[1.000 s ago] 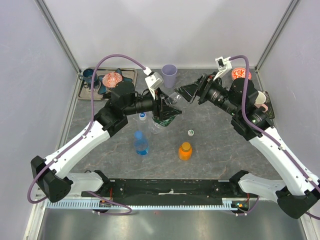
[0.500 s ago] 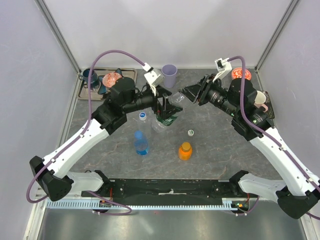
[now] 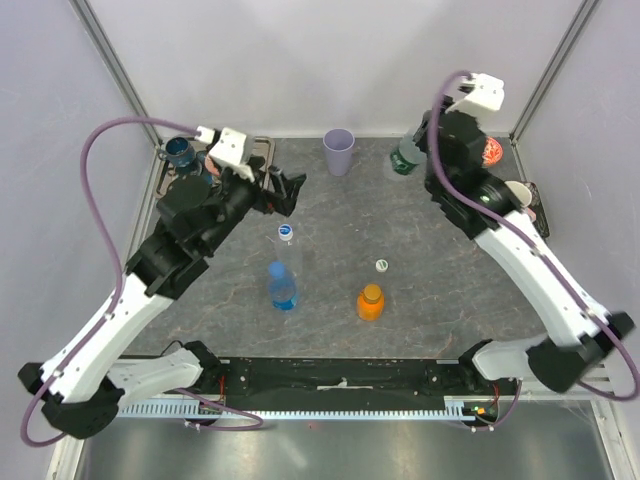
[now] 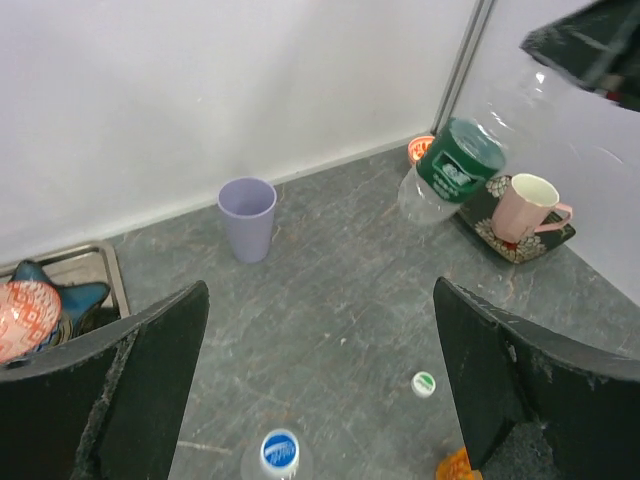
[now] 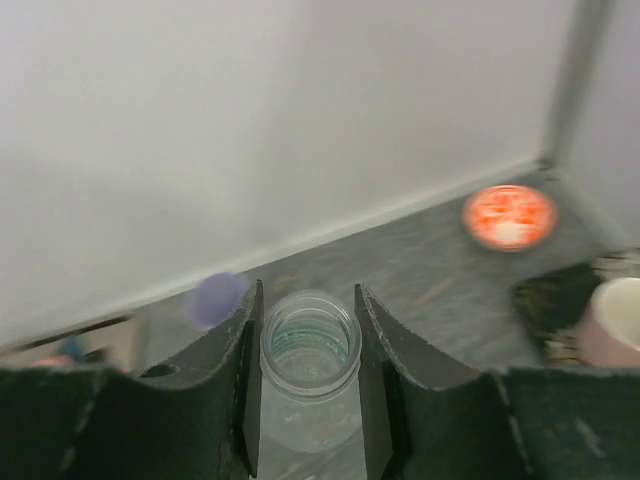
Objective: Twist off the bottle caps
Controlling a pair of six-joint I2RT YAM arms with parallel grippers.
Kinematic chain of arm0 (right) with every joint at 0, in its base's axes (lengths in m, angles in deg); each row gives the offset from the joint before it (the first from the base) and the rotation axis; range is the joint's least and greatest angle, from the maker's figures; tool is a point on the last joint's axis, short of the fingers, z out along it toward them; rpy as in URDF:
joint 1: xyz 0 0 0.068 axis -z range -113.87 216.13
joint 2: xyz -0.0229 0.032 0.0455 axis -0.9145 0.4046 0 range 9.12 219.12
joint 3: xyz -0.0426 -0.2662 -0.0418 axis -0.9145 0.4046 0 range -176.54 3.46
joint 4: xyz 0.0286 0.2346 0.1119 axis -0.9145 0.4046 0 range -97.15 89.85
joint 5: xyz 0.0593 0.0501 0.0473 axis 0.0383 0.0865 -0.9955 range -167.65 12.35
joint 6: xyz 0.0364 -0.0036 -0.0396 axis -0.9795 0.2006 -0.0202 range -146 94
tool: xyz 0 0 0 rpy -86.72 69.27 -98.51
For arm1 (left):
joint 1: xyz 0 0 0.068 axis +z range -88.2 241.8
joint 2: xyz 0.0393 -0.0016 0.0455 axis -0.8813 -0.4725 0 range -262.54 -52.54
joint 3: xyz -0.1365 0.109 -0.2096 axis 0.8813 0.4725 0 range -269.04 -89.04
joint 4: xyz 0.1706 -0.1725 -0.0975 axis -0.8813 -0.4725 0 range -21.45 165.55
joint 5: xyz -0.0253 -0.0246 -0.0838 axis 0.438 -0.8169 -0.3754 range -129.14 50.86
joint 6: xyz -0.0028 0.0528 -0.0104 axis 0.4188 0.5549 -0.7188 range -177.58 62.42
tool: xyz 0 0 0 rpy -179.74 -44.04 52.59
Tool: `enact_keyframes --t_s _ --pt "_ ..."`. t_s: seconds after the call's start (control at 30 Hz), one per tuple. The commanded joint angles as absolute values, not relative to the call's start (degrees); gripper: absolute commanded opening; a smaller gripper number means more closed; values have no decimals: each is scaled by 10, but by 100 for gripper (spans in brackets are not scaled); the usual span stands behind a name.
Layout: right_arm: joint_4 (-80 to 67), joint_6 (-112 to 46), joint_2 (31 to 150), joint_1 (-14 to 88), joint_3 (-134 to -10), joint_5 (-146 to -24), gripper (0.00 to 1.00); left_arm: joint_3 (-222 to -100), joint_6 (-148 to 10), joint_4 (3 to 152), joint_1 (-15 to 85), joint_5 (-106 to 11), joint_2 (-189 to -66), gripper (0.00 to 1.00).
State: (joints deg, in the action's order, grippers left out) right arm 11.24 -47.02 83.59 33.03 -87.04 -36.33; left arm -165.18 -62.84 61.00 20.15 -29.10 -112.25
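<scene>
My right gripper (image 5: 308, 300) is shut on the open, capless neck of the clear bottle with the green label (image 5: 310, 345). It holds this bottle (image 3: 408, 155) tilted in the air at the back right, as the left wrist view also shows (image 4: 455, 165). A white cap with green (image 3: 381, 265) lies loose on the table (image 4: 424, 383). My left gripper (image 3: 288, 190) stands open and empty (image 4: 320, 300) at the left. The clear bottle keeps its blue-and-white cap (image 3: 286, 232) (image 4: 279, 452). The blue bottle (image 3: 282, 285) and the orange bottle (image 3: 371, 301) stand capped near the front.
A lilac cup (image 3: 338, 151) stands at the back wall. A tray with bowls (image 3: 258, 150) sits at the back left. A pink mug (image 4: 530, 205) on a dark mat and a red bowl (image 5: 509, 217) are at the back right.
My left gripper let go of the green-label bottle and drew back to the left. My right gripper shut on the bottle's neck and carried it up to the back right.
</scene>
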Motion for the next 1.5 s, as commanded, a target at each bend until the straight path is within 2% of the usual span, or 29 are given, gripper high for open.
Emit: enact_keyframes --t_s 0.0,0.2,0.4,0.77,1.0,1.07,1.2,1.33,1.47 --pt "14 -333 928 355 -856 -141 0 -1589 -656 641 201 -283 -1058 100" --pt "-22 -340 988 430 -854 -224 0 -1561 -675 598 201 -327 -1032 100" --pt "-53 -359 1045 459 -831 -247 0 -1519 -688 598 201 -324 -999 100" --pt "-107 -392 1120 468 -778 -261 0 -1464 -695 610 201 -330 -985 100" --pt "-101 -416 1125 472 -759 -281 1 -1456 -702 617 201 -326 -987 100" --pt "-90 -419 1122 473 -756 -292 10 -1456 -703 617 201 -325 -988 100" --pt "-44 -437 1117 481 -758 -316 20 -1457 -707 620 201 -325 -989 100" --pt "-8 -460 1106 487 -756 -342 43 -1457 -707 619 201 -329 -992 100" --pt "10 -471 1097 492 -755 -349 54 -1458 -705 615 201 -328 -993 100"
